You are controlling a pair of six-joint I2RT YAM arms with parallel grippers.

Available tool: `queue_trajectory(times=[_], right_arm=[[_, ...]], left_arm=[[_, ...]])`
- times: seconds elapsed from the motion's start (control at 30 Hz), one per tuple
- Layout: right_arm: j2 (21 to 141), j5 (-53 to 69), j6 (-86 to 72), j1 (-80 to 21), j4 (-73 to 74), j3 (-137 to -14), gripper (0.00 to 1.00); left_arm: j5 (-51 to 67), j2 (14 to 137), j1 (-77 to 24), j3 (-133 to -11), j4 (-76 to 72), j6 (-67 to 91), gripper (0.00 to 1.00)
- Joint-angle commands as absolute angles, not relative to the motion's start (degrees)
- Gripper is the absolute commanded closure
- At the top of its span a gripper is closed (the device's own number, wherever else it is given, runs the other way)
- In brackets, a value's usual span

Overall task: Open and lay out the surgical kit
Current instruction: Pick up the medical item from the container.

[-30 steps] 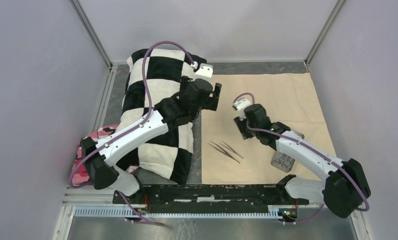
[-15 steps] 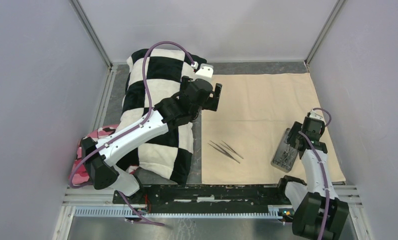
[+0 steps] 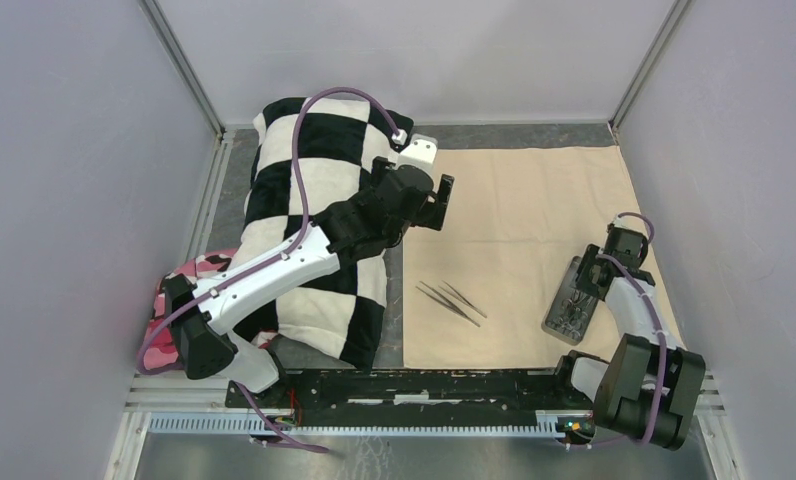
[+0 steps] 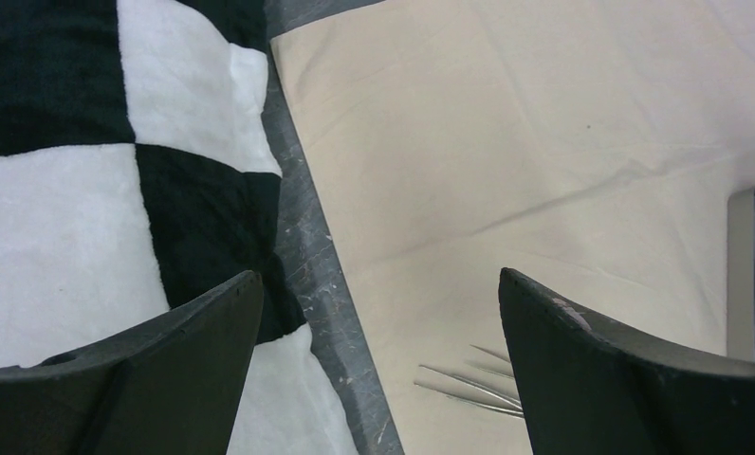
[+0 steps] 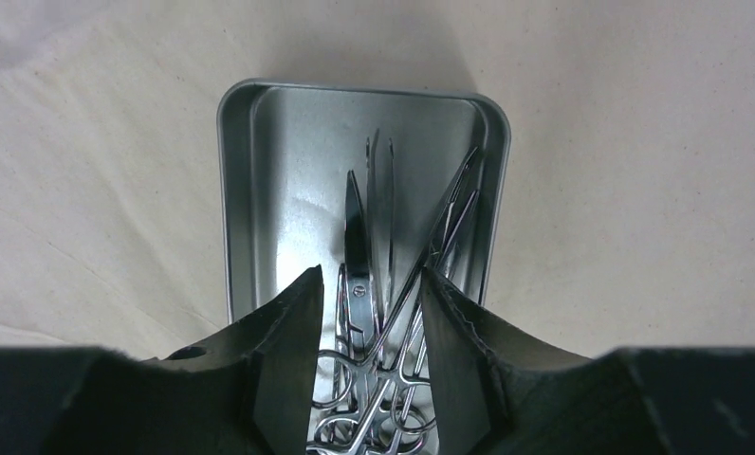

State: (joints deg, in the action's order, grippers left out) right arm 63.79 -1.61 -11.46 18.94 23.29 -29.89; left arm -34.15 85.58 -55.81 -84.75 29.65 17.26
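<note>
The beige cloth wrap [image 3: 534, 200] lies spread flat on the right half of the table. Thin steel tweezers [image 3: 452, 300] rest on its near left part, also seen as tweezers [image 4: 469, 389] between my left fingers. The grey metal tray [image 3: 564, 318] sits at the wrap's right edge. In the right wrist view the tray [image 5: 224, 190] holds scissor-handled forceps [image 5: 450, 218], scissors [image 5: 355, 227] and more instruments. My right gripper [image 5: 371, 275] hangs over the tray's far end, part open, its fingers either side of the ring handles. My left gripper [image 3: 444, 200] hovers wide open and empty above the wrap's left edge.
A black-and-white checkered pillow [image 3: 314, 190] fills the left side under my left arm. A pink camouflage cloth [image 3: 189, 285] pokes out at its near left. A strip of grey table [image 4: 307, 265] runs between pillow and wrap. Enclosure walls stand on all sides.
My right arm swung from the middle of the wrap to the tray at the right edge and settled over it. My left gripper shifted slightly right, still open.
</note>
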Motion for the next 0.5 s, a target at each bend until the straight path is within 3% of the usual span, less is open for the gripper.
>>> queue_trajectory(times=[0.0,0.17,0.3,0.47], right_arm=[[65.9,-4.0,-10.4,19.3,18.4,-31.8,0.51],[68.9,-6.1,-10.5,19.2,14.3,-30.7,0.52],[68.9,-4.3,-10.2,18.9,14.0,-29.6,0.65],[67.9,0.6,-9.5,18.1,14.3,-28.6,0.73]], left_arm=[[-33.9,85.2,-57.1,-84.7,26.0,15.5,0.00],[-33.3,85.0,-57.1,-84.4,25.6,15.3,0.00],[-33.1,85.2,-57.1,-84.4,25.6,15.1,0.00],[-32.7,85.8,-57.1,-84.8,26.1,15.2,0.00]])
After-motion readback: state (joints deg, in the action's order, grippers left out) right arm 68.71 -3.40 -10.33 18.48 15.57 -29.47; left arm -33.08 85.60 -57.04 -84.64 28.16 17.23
